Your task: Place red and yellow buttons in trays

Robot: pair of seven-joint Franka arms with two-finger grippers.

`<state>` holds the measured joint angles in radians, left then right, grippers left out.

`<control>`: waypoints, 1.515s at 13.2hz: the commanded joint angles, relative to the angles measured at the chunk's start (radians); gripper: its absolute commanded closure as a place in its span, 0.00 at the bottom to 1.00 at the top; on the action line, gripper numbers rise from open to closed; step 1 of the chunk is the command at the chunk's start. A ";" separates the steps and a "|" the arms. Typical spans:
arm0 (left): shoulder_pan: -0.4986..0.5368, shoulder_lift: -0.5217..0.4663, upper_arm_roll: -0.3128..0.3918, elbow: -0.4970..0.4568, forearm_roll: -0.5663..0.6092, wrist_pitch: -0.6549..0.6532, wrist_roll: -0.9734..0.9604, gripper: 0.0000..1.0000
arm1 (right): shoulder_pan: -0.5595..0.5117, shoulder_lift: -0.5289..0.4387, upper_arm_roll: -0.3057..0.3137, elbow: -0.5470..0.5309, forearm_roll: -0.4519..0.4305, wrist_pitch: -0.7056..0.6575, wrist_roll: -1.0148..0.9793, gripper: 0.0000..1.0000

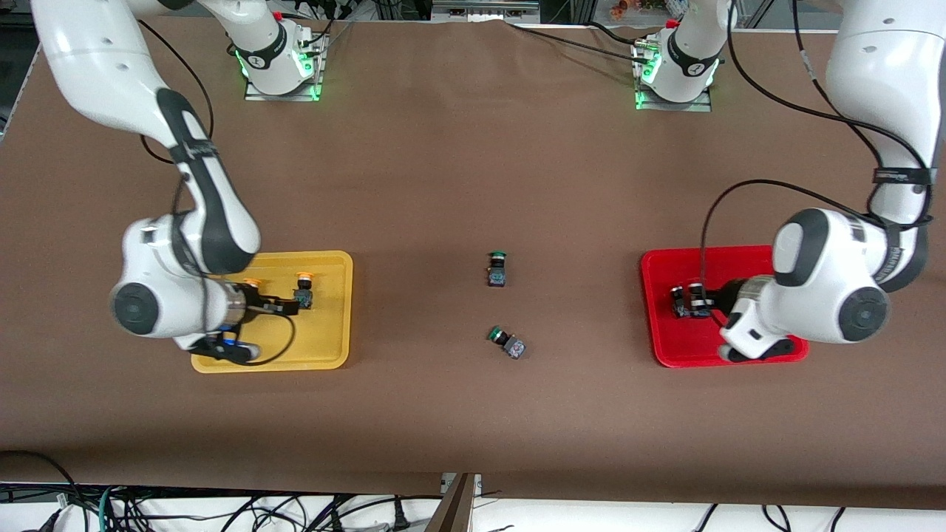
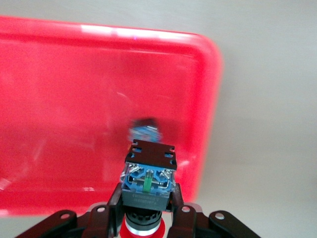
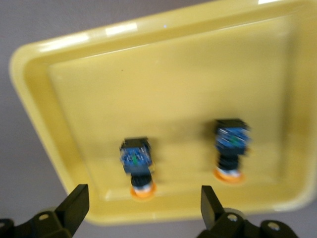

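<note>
My left gripper (image 1: 689, 303) is over the red tray (image 1: 661, 270) and is shut on a red button (image 2: 147, 186), body forward, red cap toward the wrist. In the left wrist view my left gripper (image 2: 147, 201) holds it well above the tray (image 2: 59, 99), where another button body (image 2: 145, 130) lies blurred, cap hidden. My right gripper (image 1: 284, 304) is open and empty over the yellow tray (image 1: 332, 340). Two yellow buttons (image 1: 304, 288) (image 1: 251, 283) lie in it. The right wrist view shows my right gripper (image 3: 142, 206), both buttons (image 3: 136, 161) (image 3: 230, 144) and the tray (image 3: 64, 124).
Two green-capped switches lie on the brown table between the trays, one (image 1: 497, 270) farther from the front camera and one (image 1: 507, 343) nearer, tipped on its side. Both arm bases stand along the table's edge farthest from the front camera.
</note>
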<state>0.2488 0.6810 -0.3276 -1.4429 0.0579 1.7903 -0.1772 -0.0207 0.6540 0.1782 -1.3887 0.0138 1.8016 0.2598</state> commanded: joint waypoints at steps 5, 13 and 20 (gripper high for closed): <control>0.089 0.031 -0.005 -0.208 0.057 0.383 0.113 0.60 | -0.045 -0.336 -0.052 0.033 -0.005 -0.361 -0.130 0.00; 0.095 -0.222 -0.021 -0.162 0.057 0.193 0.105 0.00 | -0.045 -0.547 -0.077 0.054 -0.008 -0.461 -0.131 0.00; 0.025 -0.426 -0.035 0.146 -0.021 -0.208 0.097 0.00 | -0.047 -0.576 -0.095 0.042 -0.011 -0.495 -0.205 0.00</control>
<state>0.3292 0.3336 -0.3946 -1.2805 0.0721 1.6359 -0.0749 -0.0654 0.0887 0.0842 -1.3339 0.0136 1.3144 0.0804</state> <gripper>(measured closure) 0.000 0.000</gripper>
